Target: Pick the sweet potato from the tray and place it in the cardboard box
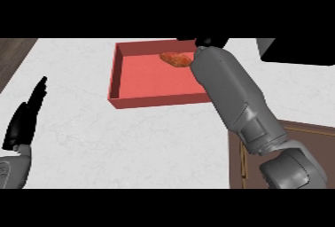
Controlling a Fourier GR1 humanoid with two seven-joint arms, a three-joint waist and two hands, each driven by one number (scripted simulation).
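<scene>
Currently we find the sweet potato (175, 59) lying in the red cardboard box at upper centre, our right hand (211, 42) beside it mostly hidden, grip indeterminable, left hand (26, 116) resting straight-fingered at left; pick and placement done

sweet potato (175, 59) in cardboard box
</scene>
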